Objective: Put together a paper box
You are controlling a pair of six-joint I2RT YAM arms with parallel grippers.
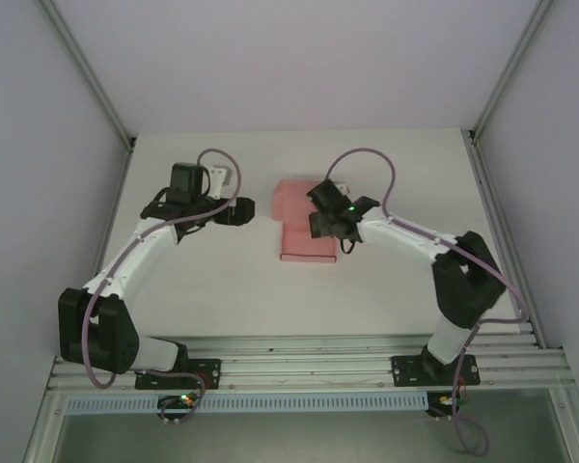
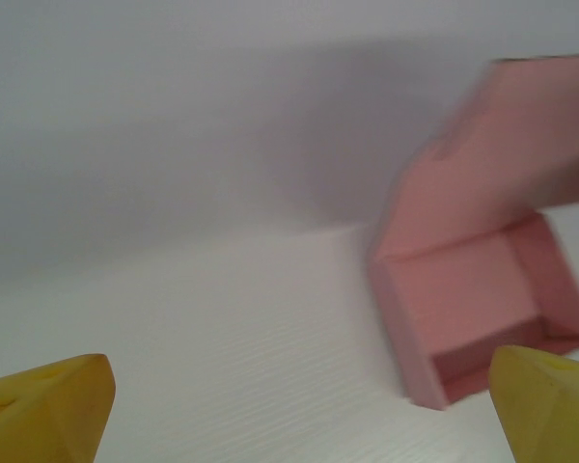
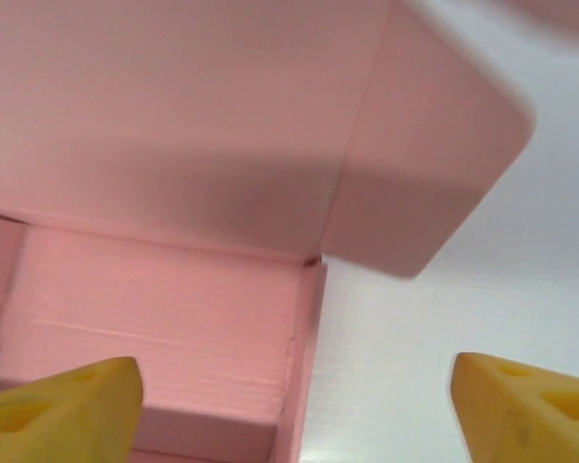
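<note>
Yellow fingertips [image 3: 68,400] of the right gripper [image 3: 294,410] sit in the lower corners of the right wrist view. They are spread wide and straddle a side wall of the paper box [image 3: 174,318], whose open tray fills the lower left, with the lid and a rounded flap above. In the left wrist view the left gripper [image 2: 299,410] is likewise spread with nothing between its fingers, the box at right of frame. From above, the box lies mid-frame on the white table [image 1: 203,280], the right gripper over its right edge and the left gripper apart at its left.
</note>
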